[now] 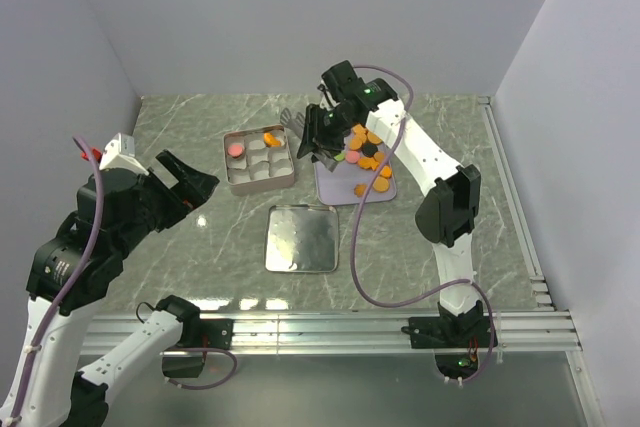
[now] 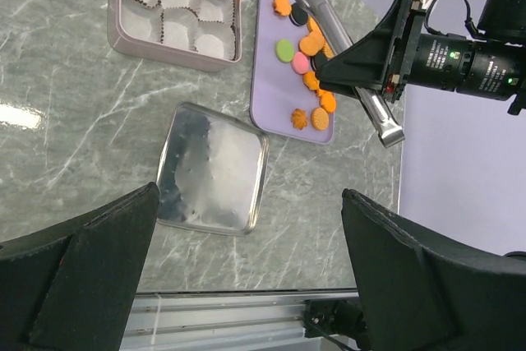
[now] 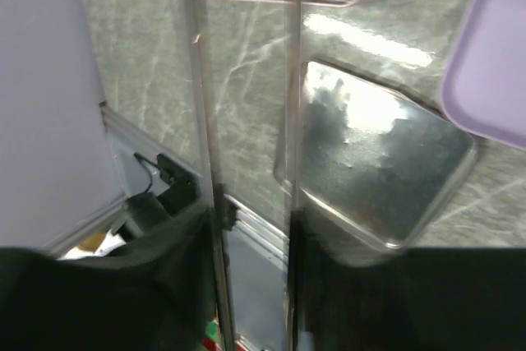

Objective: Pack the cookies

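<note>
The cookies (image 1: 368,152) are small round discs, mostly orange, lying on a lavender tray (image 1: 333,187); they also show in the left wrist view (image 2: 308,47). A pink cookie (image 1: 236,149) and an orange cookie (image 1: 271,137) sit in paper cups in the open tin (image 1: 230,172). My right gripper (image 1: 322,137) is shut on silver tongs (image 2: 341,34), whose tips point at the gap between tin and tray. The tongs' two arms (image 3: 289,80) run between my fingers in the right wrist view. My left gripper (image 1: 190,185) is open and empty, raised at the left.
The tin's lid (image 1: 301,238) lies upside down, shiny metal, in front of the tin and tray; it also shows in the left wrist view (image 2: 212,172) and the right wrist view (image 3: 378,162). An aluminium rail (image 1: 350,332) runs along the near table edge.
</note>
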Motion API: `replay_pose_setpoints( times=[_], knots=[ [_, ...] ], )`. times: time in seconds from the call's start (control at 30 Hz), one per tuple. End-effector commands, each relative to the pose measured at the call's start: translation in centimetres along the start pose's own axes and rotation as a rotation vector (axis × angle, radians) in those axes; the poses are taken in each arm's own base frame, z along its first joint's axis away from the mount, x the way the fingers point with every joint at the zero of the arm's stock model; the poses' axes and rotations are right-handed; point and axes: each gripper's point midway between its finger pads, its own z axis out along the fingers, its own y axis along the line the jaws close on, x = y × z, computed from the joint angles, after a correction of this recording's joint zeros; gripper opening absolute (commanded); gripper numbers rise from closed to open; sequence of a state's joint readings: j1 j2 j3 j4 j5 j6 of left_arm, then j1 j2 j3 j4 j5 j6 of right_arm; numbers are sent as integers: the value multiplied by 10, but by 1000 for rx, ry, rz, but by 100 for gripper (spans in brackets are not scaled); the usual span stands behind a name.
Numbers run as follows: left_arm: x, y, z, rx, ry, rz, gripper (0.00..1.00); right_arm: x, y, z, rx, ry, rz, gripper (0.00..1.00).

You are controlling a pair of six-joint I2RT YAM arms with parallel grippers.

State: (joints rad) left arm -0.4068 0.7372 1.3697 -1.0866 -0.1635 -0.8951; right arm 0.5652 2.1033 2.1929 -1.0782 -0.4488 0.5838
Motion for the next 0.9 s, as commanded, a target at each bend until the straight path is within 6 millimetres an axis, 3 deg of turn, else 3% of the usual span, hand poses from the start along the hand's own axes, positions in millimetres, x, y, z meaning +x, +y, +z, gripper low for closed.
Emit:
replay_pose_setpoints(
  times=[0.0, 0.07, 0.2, 0.37, 0.57, 0.87],
  knots=[
    [-5, -1, -3, 3, -15, 21, 99, -11, -30, -16, 137, -76, -8, 50],
    [-3, 1, -4, 3, -12, 18, 99, -11, -63, -17, 257, -79, 13, 54],
    [2, 3, -1, 7, -1, 13, 100, -8, -98, -10, 388, -47, -1, 55],
    [6, 2, 3, 13, 13, 2, 100, -14, -115, -2, 468, -42, 2, 55],
    [14, 5, 7, 10, 33, -12, 99, -21, -132, 24, 496, -16, 15, 55],
    [21, 14, 12, -22, 48, -34, 99, -34, -141, 55, 501, 4, 18, 55]
  ],
)
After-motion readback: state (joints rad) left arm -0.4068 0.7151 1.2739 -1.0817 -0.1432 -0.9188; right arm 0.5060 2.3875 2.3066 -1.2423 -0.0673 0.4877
